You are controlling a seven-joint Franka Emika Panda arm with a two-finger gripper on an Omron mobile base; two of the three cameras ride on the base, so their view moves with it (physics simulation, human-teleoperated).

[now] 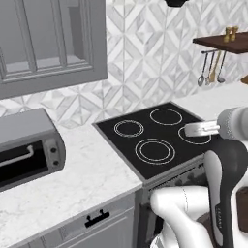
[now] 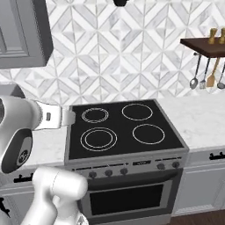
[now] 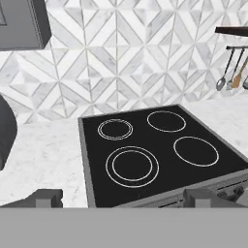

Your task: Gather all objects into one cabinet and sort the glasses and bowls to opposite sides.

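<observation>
Covering the whole back wall, a grey-and-white diamond-patterned tile backsplash (image 2: pixel 132 57) is seen behind everything else. Below it, a white marble table (image 1: pixel 82 174) is run along the wall on both sides of the stove. The grey panelled wall cabinet (image 1: pixel 48 43) is hung at the upper left, above the table, with its doors shut; the bowls, cup and mugs of the task are not visible anywhere in these pictures. A black glass cooktop (image 2: pixel 123 129) is set into the table, and four white burner rings are counted on it, the front left one double. Beneath it, an oven front (image 2: pixel 127 197) with a row of knobs is shown. One grey toaster oven (image 1: pixel 26 145) is stood on the table left of the cooktop, under the cabinet. A dark wooden shelf (image 2: pixel 204 44) is fixed at the upper right, two small shakers are placed on it, and hanging utensils (image 2: pixel 206 77) are lined below. No readable writing is found. The tool (image 3: pixel 123 198) is held spread wide over the stove's front edge, pinching nothing.
</observation>
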